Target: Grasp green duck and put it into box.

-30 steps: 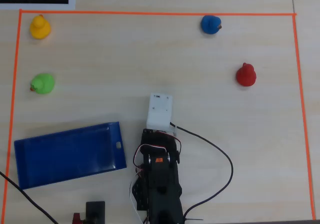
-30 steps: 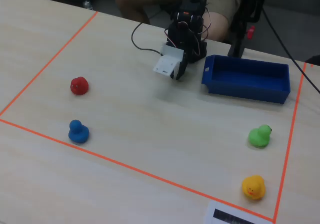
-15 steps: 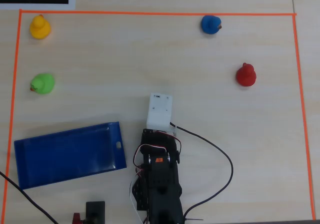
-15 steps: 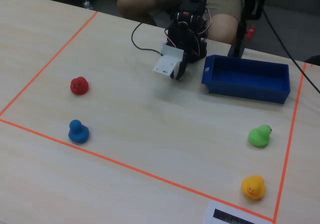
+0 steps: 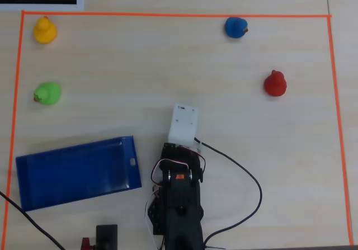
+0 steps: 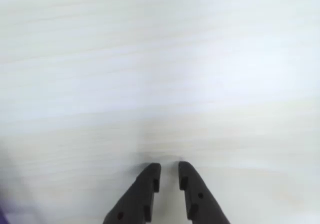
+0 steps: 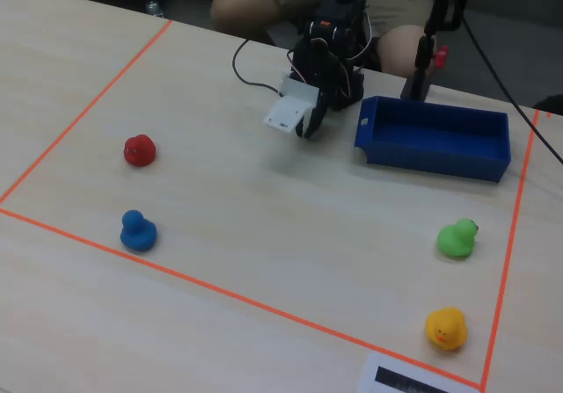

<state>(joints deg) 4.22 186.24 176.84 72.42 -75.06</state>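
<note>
The green duck (image 5: 47, 93) stands on the table at the left in the overhead view, and at the right (image 7: 456, 238) in the fixed view. The box (image 5: 75, 173), a flat dark blue tray, lies empty below it, left of the arm; the fixed view shows the box (image 7: 431, 138) beside the arm. My gripper (image 6: 169, 166) hangs low over bare table, far from the duck, its dark jaws nearly together with nothing between them. In the fixed view the gripper (image 7: 303, 129) points down under the white camera block (image 5: 183, 124), which hides it from above.
A yellow duck (image 5: 44, 29), a blue duck (image 5: 235, 27) and a red duck (image 5: 275, 84) stand inside the orange tape border (image 5: 168, 15). A black cable (image 5: 246, 177) loops right of the arm. A black stand (image 7: 417, 83) rises behind the box. A person sits behind the table.
The arm has stirred: the white camera block has shifted slightly to the right in the overhead view and slightly to the left in the fixed view. The ducks and box have not moved.
</note>
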